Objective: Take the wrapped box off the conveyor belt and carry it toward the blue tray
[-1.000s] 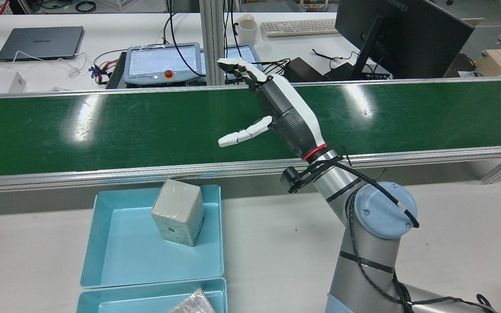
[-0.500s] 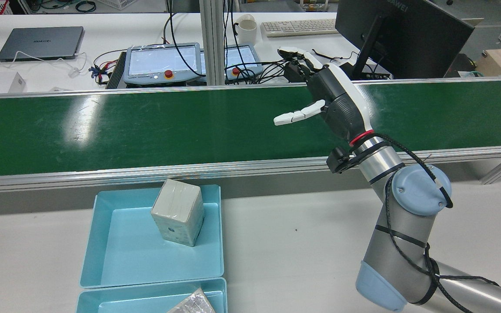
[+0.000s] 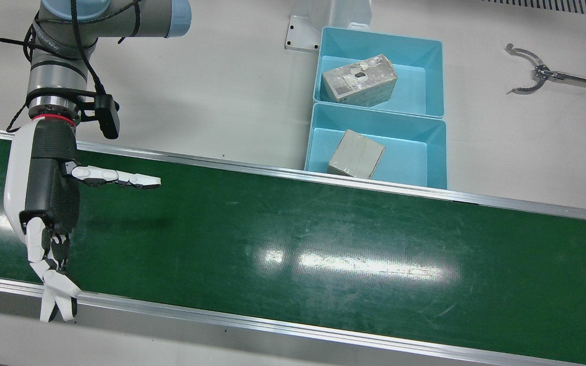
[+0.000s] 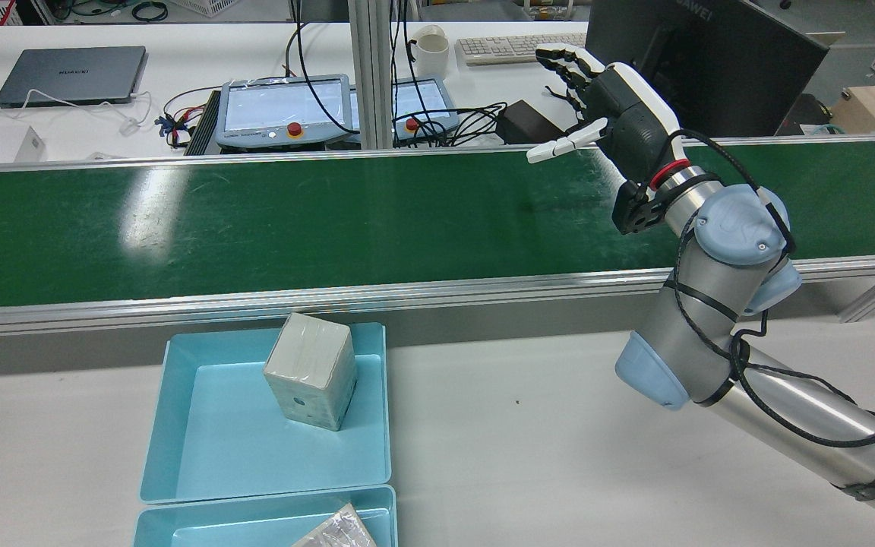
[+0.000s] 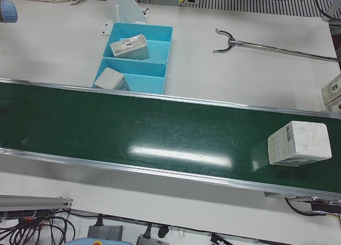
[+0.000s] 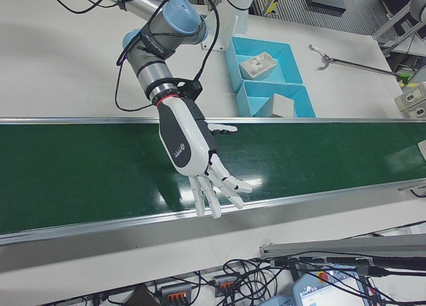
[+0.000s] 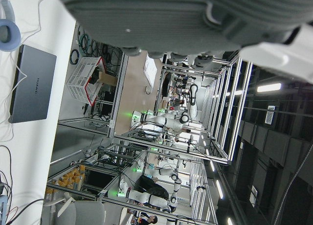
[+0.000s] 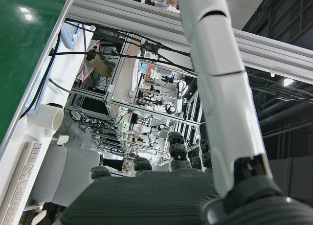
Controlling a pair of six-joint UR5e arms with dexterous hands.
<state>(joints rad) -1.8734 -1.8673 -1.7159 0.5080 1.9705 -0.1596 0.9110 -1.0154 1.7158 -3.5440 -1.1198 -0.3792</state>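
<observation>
A white wrapped box (image 5: 298, 143) lies on the green conveyor belt (image 5: 133, 133) near its right end in the left-front view, with no hand near it. My right hand (image 4: 620, 114) is open and empty, fingers spread, above the far edge of the belt (image 4: 255, 220). It also shows in the front view (image 3: 44, 203) and the right-front view (image 6: 190, 146). Two blue trays (image 4: 202, 425) (image 4: 255, 524) sit beside the belt, each holding a wrapped box (image 4: 310, 371) (image 4: 335, 530). Only the left hand's dark palm (image 7: 161, 19), fingertips and white thumb show.
A metal grabber tool (image 3: 532, 76) lies on the white table beyond the trays (image 3: 443, 152). Behind the belt in the rear view stand two teach pendants (image 4: 285, 110), a monitor (image 4: 703, 61), a keyboard (image 4: 513, 47) and cables.
My right arm has swung to the right along the belt and farther across it, in the rear view. The hand stays open and empty. The boxes in the trays have not moved.
</observation>
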